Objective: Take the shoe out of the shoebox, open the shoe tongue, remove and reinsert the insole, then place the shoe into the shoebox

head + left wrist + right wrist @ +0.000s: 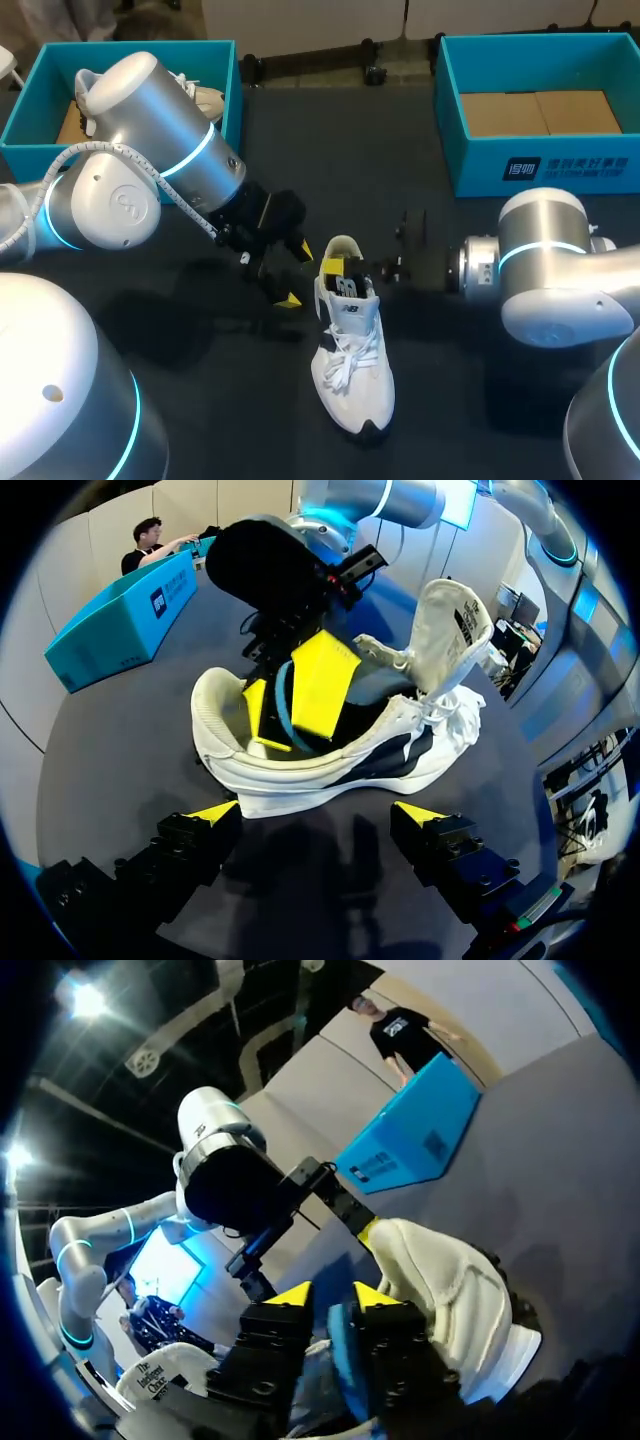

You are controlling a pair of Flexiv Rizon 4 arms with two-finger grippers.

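Note:
A white shoe [352, 365] lies on the dark table, toe toward me, heel away. Its tongue [455, 625] is folded up and forward, which leaves the mouth wide. My right gripper [345, 272] comes in from the right and dips into that mouth [290, 705]. It is open, with the insole's blue edge [340, 1345] between its fingers and resting against one of them. My left gripper [318, 812] stands open just left of the shoe's heel [296, 273] and holds nothing.
A teal shoebox [30, 115] at the back left holds another shoe [205, 100]. A second teal shoebox [560, 165] at the back right shows only its cardboard floor. Both arms crowd the table's middle.

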